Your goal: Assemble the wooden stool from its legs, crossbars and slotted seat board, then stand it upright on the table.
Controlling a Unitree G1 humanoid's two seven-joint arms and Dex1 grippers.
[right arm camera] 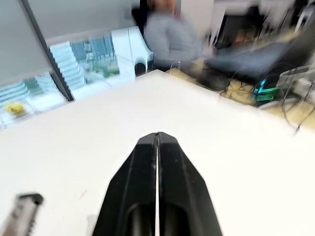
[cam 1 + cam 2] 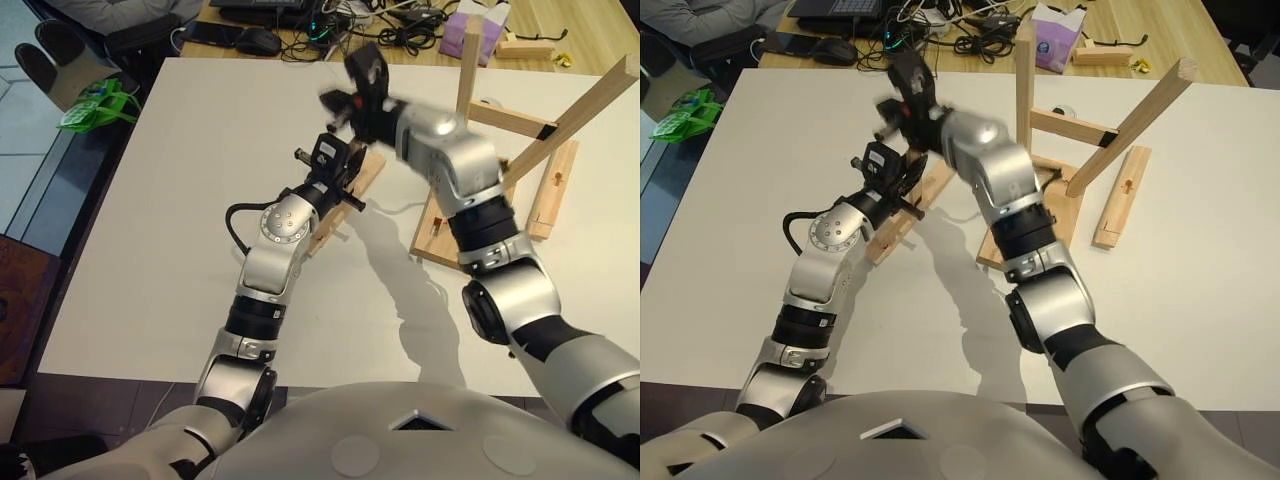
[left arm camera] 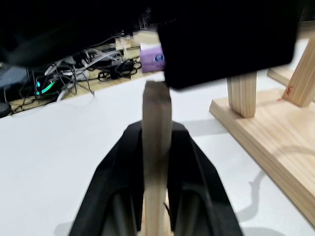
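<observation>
Loose bar [image 2: 555,190] right of seat board [image 2: 435,240]

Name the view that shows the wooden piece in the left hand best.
The left wrist view: close up, the wooden piece sits clamped between the left hand's fingers. The eye views show it from above, partly covered by that hand. The right wrist view looks elsewhere across the table.
</observation>
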